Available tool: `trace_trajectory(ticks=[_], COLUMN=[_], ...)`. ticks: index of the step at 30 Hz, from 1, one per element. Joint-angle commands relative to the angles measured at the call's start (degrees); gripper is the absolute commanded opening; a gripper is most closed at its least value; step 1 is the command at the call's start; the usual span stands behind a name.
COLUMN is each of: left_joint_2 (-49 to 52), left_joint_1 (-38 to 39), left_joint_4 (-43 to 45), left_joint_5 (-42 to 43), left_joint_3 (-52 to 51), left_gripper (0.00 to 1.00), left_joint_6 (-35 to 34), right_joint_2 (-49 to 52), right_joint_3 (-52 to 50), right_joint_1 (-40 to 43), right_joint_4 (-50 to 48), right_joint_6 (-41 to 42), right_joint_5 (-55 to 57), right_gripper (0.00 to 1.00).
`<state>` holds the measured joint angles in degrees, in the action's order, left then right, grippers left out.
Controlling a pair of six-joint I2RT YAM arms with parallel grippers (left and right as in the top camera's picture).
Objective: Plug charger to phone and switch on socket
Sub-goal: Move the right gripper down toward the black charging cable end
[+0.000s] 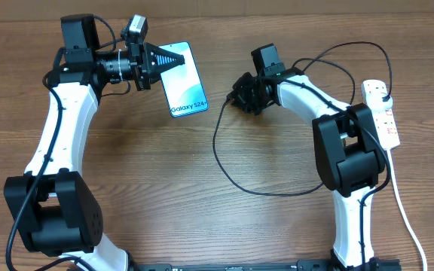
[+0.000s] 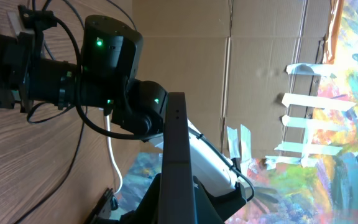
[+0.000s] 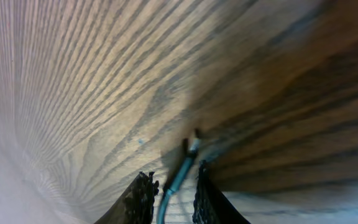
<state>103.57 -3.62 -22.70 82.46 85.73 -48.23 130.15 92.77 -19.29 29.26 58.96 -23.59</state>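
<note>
Wide view first: the wooden table (image 1: 202, 226) fills the shot, with both arms reaching in from the 6 o'clock edge. The left arm (image 1: 59, 128) stretches up to about 11 o'clock, and the right arm (image 1: 349, 150) bends in from 4 o'clock towards the centre.

On to the phone (image 1: 183, 86). It sits just left of 12 o'clock, screen lit and pale blue. The left gripper (image 1: 170, 62) has it clamped by one end, fingers closed on it. The left wrist camera sees it edge-on as a dark slab, so it looks lifted and tilted off the table rather than lying flat.

The socket (image 1: 383, 113) lies out at 3 o'clock, white, well apart from both grippers. Something dark sits at its far end, possibly the plug, and the switches are too small to read.

Next, the charger cable (image 3: 175, 179). It loops across the table from 5 o'clock up to the right gripper (image 1: 241, 94) at about 1 o'clock. In the right wrist view that gripper's fingers are drawn in close on either side, and it lies between them, not yet gripped.

Smallest of all is the connector tip (image 3: 193, 144), poking out beyond the fingers, bare and in nothing.

So, progress: only the phone is in hand, the two pieces near each other but apart. I'd say gripping the cable comes next, then the mating, then the switch, which nobody is near.
</note>
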Motion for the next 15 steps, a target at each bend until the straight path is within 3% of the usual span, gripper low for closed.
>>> trace_trajectory(ticks=[1,9,15], left_joint_2=[0.24,0.24,0.24], left_joint_1=[0.33,0.33,0.33], left_joint_4=[0.04,0.04,0.04], left_joint_5=[1.6,1.55,1.55], left_joint_3=[0.02,0.02,0.02], left_gripper=[0.04,0.04,0.04], left_joint_6=[-0.17,-0.15,-0.17], right_joint_2=[2.12,2.56,3.58], right_joint_3=[1.2,1.2,1.16], right_joint_1=[-0.48,-0.59,-0.92], right_joint_4=[-0.87,-2.43,-1.88], right_joint_6=[1.11,1.31,0.94], right_joint_5=[0.87,2.1,2.12], right_gripper=[0.24,0.24,0.09])
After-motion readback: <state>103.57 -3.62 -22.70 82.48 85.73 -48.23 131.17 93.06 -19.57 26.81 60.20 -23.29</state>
